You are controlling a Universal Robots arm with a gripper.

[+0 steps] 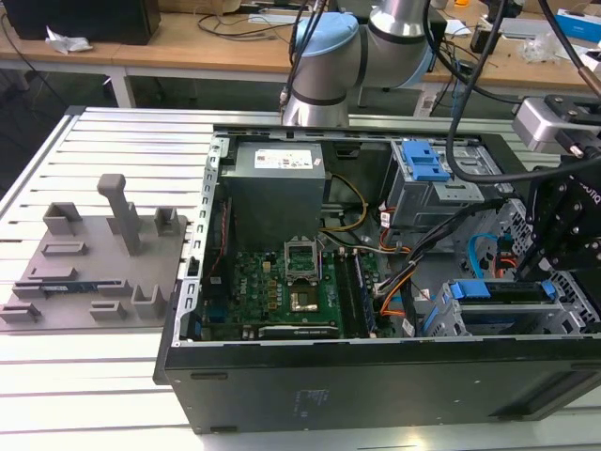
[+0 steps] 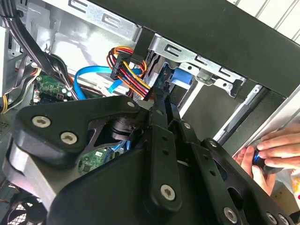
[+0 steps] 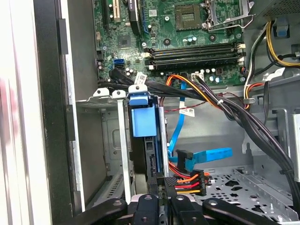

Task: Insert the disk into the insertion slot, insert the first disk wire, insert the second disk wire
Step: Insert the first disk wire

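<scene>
Exterior view: the fingers reach into the open computer case, tips at the disk seated in the insertion slot.

Second wrist view: the fingers are drawn together, with the disk's blue carrier just beyond them and a person's hand off to one side.

First wrist view: the disk stands straight ahead of the fingers, with a power plug and a blue cable beside them.

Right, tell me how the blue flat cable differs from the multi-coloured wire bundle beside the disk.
The blue flat cable is a single ribbon; the multi-coloured wire bundle is several thin strands. The cable is all blue; the bundle mixes red, orange, yellow and black. In the first wrist view the bundle lies nearer the gripper than the cable. Both end close to the disk.
</scene>
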